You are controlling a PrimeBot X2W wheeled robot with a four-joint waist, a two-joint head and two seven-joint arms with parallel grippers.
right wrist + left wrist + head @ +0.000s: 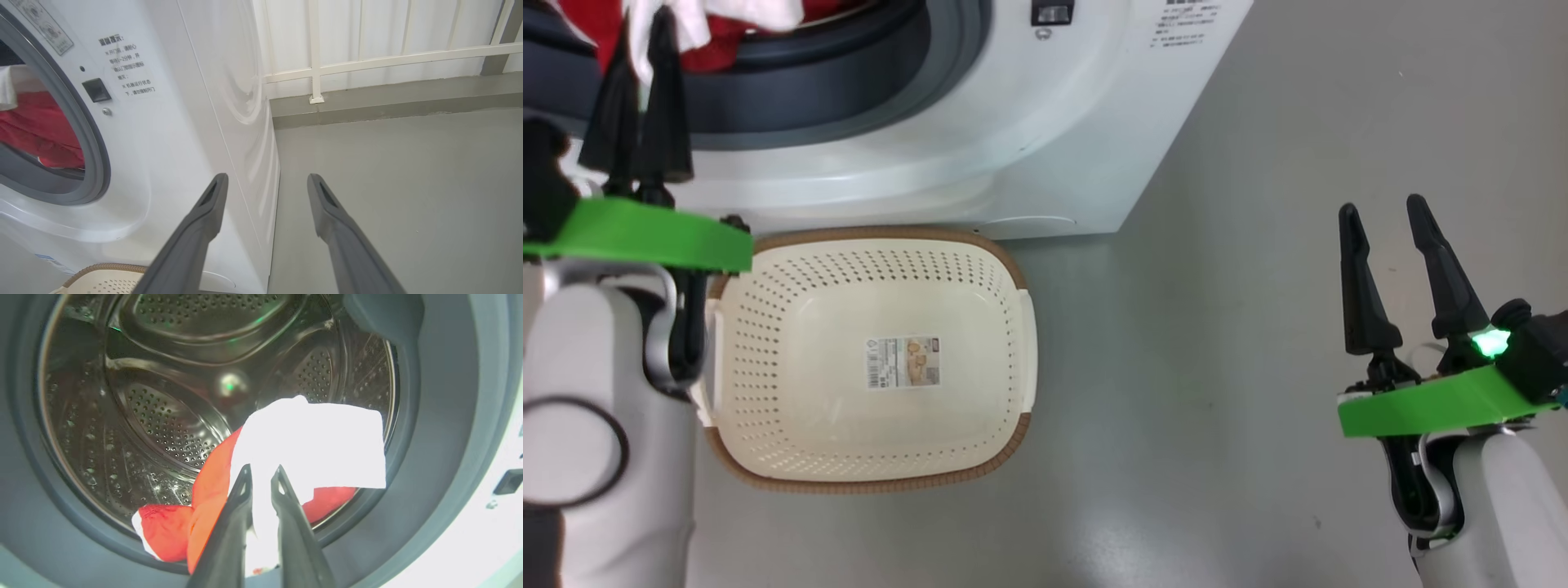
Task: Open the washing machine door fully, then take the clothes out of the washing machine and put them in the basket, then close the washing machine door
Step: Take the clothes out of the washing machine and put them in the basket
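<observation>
- Red and white clothes lie at the front lip of the steel drum, spilling onto the grey rubber ring. The left pincer is closed on a white fold of them.
- The grip seems to catch only a thin edge of cloth. A quick pull could let it slide free and drop back into the drum.
- The red part trails low across the ring. It may snag there, or fall onto the floor short of the basket.
- The right pincer is spread wide and empty. It hangs over the floor, well apart from the washing machine, so it cannot catch a dropped piece.
- The drum holds the clothes at its mouth, and its back looks bare.
- The cream basket stands on the floor just in front of the machine. It holds only its paper label.
</observation>
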